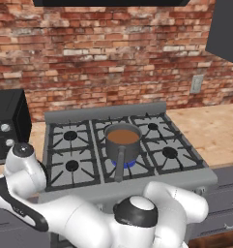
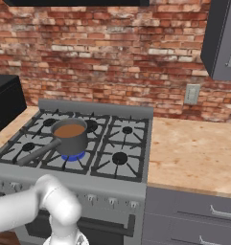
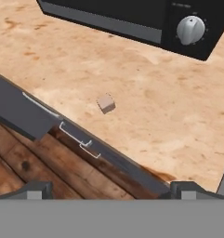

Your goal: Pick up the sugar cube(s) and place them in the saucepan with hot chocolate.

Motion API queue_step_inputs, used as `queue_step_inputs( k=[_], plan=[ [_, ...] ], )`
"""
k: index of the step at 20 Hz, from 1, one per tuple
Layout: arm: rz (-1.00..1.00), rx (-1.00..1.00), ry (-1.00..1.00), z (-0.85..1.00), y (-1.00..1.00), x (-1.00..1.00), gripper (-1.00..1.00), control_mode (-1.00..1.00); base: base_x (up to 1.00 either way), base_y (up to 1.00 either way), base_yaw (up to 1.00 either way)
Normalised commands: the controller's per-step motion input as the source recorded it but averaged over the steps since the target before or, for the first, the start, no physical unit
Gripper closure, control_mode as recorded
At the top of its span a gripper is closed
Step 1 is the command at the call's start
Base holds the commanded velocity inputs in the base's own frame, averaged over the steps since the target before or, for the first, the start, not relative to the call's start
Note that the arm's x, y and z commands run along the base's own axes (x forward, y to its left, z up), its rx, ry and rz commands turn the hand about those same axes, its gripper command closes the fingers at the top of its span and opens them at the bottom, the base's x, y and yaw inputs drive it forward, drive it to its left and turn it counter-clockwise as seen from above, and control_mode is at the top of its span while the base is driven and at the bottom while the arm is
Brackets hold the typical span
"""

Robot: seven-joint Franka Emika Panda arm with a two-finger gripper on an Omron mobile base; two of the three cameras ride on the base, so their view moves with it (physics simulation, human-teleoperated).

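From the hand view one sugar cube [image 3: 106, 103] lies on the wooden counter [image 3: 146, 93] beyond the gripper [image 3: 111, 189], fingertips apart, probably empty, while base views show the saucepan [image 1: 123, 141] on the stove [image 1: 79, 145].

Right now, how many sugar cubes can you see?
1. One sugar cube lies on the wooden counter, between its front edge and the black microwave. Another may be out of sight.
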Motion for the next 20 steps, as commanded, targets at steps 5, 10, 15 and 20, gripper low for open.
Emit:
queue_step_inputs(
  k=[5, 10, 15, 20],
  plan=[
    [0.00, 0.00, 0.00, 0.00, 0.11, 0.02, -1.00, -1.00, 0.00, 0.00, 0.00],
    [0.00, -0.02, 0.06, 0.00, 0.19, 0.21, -1.00, -1.00, 0.00, 0.00, 0.00],
    [0.00, -0.04, 0.06, -0.01, 0.17, 0.29, -1.00, -1.00, 0.00, 0.00, 0.00],
    [0.00, -0.03, 0.01, -0.04, 0.05, 0.28, -1.00, -1.00, 0.00, 0.00, 0.00]
  ],
)
